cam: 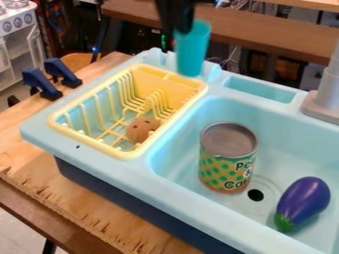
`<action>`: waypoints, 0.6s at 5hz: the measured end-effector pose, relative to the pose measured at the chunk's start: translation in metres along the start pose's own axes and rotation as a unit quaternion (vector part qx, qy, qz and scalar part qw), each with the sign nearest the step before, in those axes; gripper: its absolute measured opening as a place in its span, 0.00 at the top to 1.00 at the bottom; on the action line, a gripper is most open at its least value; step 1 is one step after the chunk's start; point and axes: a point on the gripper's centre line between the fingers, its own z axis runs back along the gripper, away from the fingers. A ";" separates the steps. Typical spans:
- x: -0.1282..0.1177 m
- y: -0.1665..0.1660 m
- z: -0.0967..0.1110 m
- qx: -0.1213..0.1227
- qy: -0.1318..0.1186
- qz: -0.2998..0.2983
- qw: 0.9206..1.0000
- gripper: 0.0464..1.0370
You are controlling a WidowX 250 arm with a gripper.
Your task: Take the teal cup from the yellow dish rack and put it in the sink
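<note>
Black at the gripper (177, 29), is pinching the teal cup (193, 52) near its rim, nearly closed on it. Is holding it roughly upright at the sink's (41, 130) back edge, near the yellow rack (198, 88), well apart from the can (227, 163) and eggplant (305, 199).

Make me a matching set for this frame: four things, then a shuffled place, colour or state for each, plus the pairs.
1. Can
2. Eggplant
3. Brown toy
4. Cup

A. In the yellow rack
B. Held by the gripper
C. Upright in the sink
D. Purple with a green end

Pairs: 1-C; 2-D; 3-A; 4-B
</note>
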 end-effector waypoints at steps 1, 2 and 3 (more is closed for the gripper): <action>-0.005 -0.020 0.020 0.001 -0.008 -0.011 1.000 0.95; -0.006 -0.047 0.023 -0.042 -0.018 -0.039 0.998 0.95; -0.014 -0.083 0.013 -0.068 -0.022 -0.092 0.993 0.95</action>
